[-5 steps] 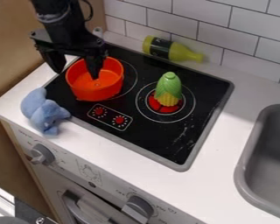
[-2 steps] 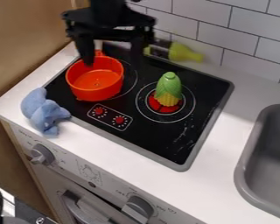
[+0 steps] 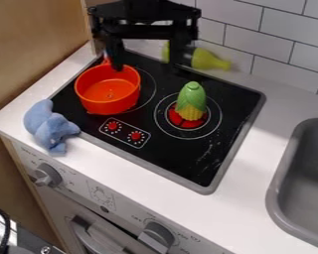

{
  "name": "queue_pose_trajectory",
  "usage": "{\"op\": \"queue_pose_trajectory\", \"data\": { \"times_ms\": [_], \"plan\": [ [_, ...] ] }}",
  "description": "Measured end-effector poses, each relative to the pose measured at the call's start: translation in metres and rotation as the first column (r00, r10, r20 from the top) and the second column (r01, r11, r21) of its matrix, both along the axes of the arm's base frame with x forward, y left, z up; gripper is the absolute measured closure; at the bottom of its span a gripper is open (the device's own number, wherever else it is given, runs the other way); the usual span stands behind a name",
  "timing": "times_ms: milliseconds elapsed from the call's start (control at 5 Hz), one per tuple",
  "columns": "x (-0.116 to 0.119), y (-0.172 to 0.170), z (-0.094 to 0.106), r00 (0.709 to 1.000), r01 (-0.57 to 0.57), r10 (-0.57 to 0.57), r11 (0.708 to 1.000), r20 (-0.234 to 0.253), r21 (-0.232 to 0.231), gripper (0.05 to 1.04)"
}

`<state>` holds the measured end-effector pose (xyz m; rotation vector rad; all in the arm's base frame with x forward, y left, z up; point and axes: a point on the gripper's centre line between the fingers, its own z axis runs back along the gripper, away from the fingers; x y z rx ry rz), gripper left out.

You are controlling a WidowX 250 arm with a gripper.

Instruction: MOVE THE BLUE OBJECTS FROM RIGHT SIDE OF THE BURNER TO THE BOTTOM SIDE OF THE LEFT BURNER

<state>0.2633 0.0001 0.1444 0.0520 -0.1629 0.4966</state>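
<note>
Taking the black glass cooktop (image 3: 182, 166) as the clock dial in the camera view, the black two-finger gripper (image 3: 147, 64) hangs at 12 o'clock, over the cooktop's far edge. Its jaws stand wide apart with nothing between them. The jaw on the 9 o'clock side comes down by the far rim of the round orange pot (image 3: 107, 106); whether they touch cannot be told. The other jaw hides part of the yellow-green bottle with a black label (image 3: 211, 59).

The task's thing, a soft blue plush animal (image 3: 47, 126), lies at 9 o'clock on the white desk (image 3: 138, 179), just beside the cooktop's grey rim. From the pot it sits at 8 o'clock.

The pot stands upright at 10 o'clock, on the left burner. At 2 o'clock a yellow toy corn cob in a green husk (image 3: 190, 101) stands upright on the red centre of the right burner. The bottle lies on its side beyond the rim at 1 o'clock, near the white tiled wall (image 3: 281, 49). A printed panel with 2 red dials (image 3: 125, 133) is at 8 o'clock on the cooktop. The grey sink (image 3: 276, 191) is set into the desk at 4 o'clock.
</note>
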Motion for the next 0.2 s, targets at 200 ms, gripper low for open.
{"op": "queue_pose_trajectory", "data": {
  "times_ms": [200],
  "plan": [
    [0.0059,-0.0169,0.0025,0.999,-0.041,0.041,0.998,0.002,-0.048,0.088]
  ]
}}
